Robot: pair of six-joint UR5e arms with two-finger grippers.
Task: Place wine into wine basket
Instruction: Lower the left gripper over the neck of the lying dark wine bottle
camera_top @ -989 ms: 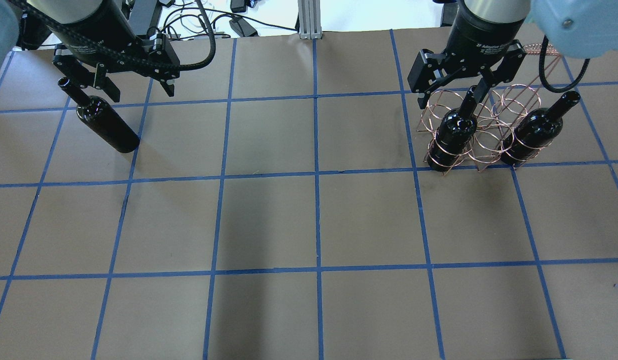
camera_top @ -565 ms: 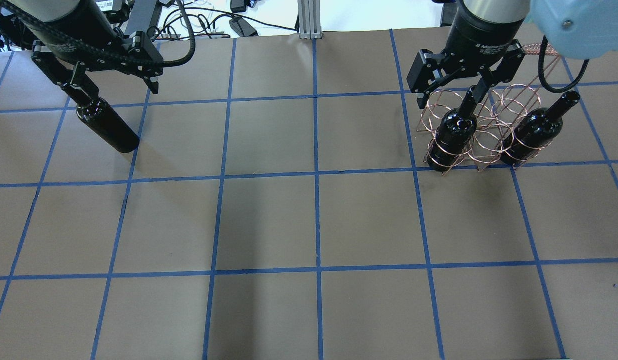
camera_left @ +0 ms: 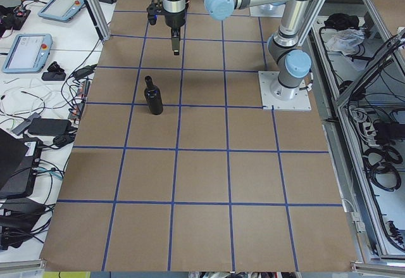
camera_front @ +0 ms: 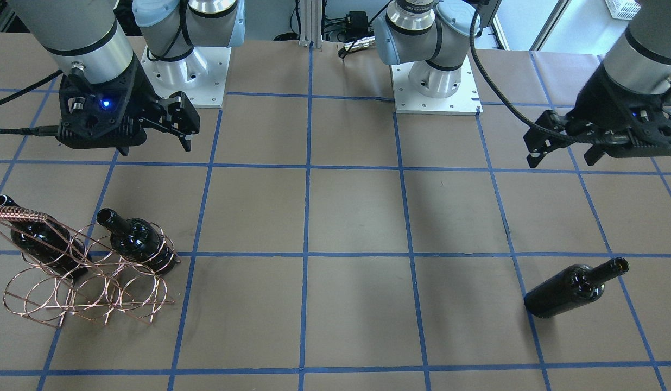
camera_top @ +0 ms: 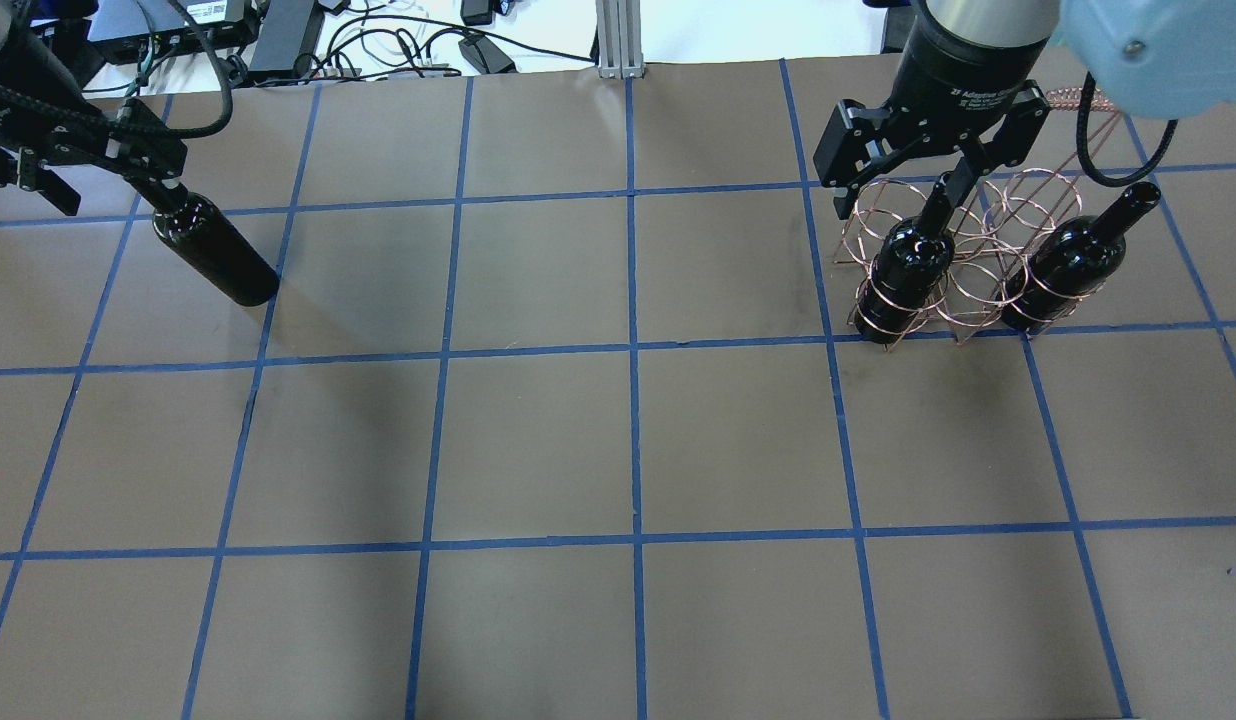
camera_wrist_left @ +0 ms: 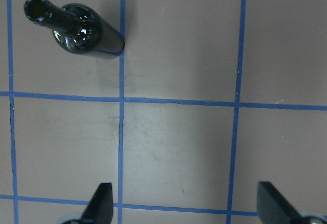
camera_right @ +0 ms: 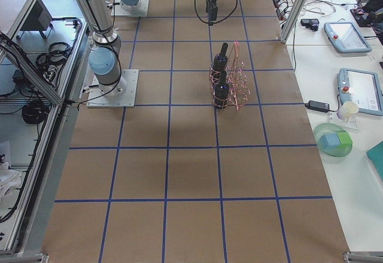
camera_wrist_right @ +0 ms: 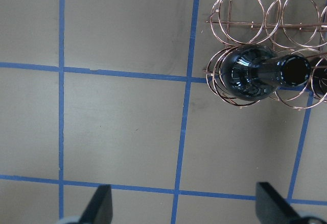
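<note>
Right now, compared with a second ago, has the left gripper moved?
Yes. In the overhead view the left gripper has shifted toward the view's left edge, judged against the loose wine bottle, which has stayed in the same spot on the table.

We're in a robotics lab, no doubt about it: two grey-and-blue robot arms [camera_front: 422,32] stand bolted on white base plates [camera_front: 460,103] to a big table [camera_left: 202,176], papered brown and ruled into squares with blue tape [camera_top: 633,440]. Control tablets [camera_left: 24,51] lie on a bench along the table side opposite the arms' bases. Cables [camera_top: 398,45] and a power brick [camera_top: 483,55] trail beyond one long edge, beside a metal frame post [camera_top: 618,40].
</note>
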